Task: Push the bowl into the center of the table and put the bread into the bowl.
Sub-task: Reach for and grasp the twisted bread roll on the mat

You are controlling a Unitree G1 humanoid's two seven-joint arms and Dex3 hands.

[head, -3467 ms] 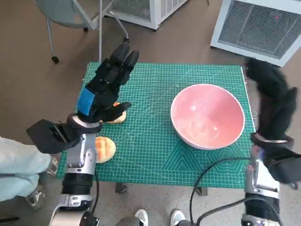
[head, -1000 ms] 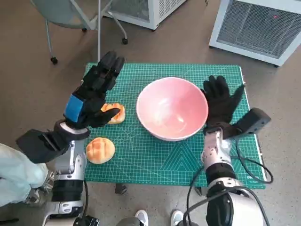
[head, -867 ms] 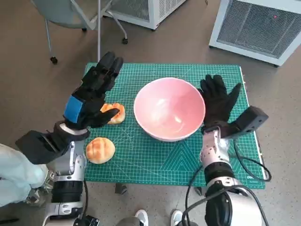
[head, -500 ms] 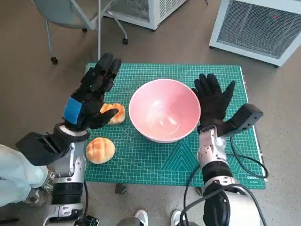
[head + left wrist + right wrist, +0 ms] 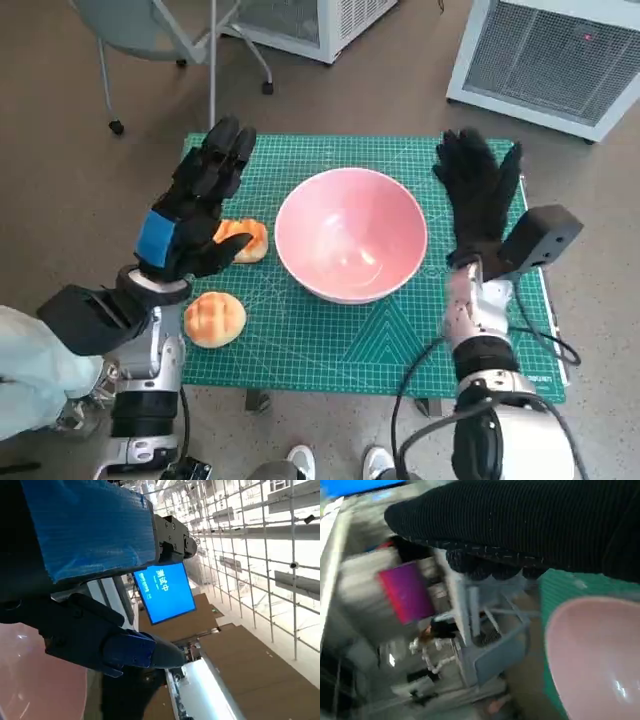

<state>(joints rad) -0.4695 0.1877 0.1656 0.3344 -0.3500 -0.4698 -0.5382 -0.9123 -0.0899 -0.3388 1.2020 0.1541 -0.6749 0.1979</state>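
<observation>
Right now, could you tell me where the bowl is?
In the head view, the bowl sits mid-mat, with a bread roll to its left and the right robot hand to its right.

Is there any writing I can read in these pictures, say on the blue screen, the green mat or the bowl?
Blue screen: a few white characters, 测试中 ("testing").
Green mat: only printed grid lines; small marks near its edge, too small to read.
Pink bowl: no text.
Bread rolls: no text.

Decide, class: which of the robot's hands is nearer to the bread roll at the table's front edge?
Left. The left hand hovers open just beyond the front roll, over the other roll. The right hand is raised to the right of the pink bowl.
</observation>
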